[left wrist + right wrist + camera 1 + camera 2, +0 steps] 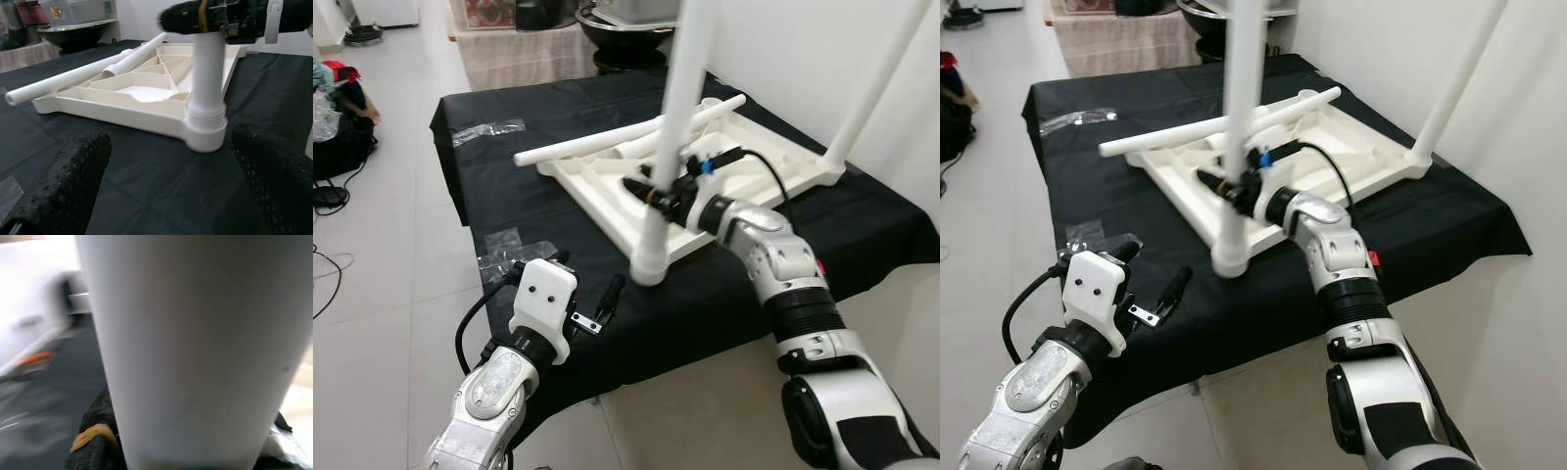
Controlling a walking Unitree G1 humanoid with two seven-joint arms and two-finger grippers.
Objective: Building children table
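The white children's table top (pixel 597 186) lies upside down on a black-covered table (pixel 862 225). A white leg (pixel 680 98) stands upright in its near corner socket (pixel 649 266). My right gripper (pixel 658 193) is shut on this leg a little above the socket; in the right wrist view the leg (pixel 186 347) is close up, with a black finger (pixel 98 431) against it. Another leg (pixel 871 88) stands at the far right corner. A loose leg (pixel 617 137) lies across the top. My left gripper (pixel 576 284) hovers open over the front edge, empty, facing the socket (pixel 205 132).
Clear plastic bags lie on the cloth at the back left (pixel 489 129) and by my left gripper (pixel 509 250). A white wall runs along the right. Bags and cables (pixel 337 127) sit on the tiled floor at left. A dark bowl (pixel 617 29) stands behind the table.
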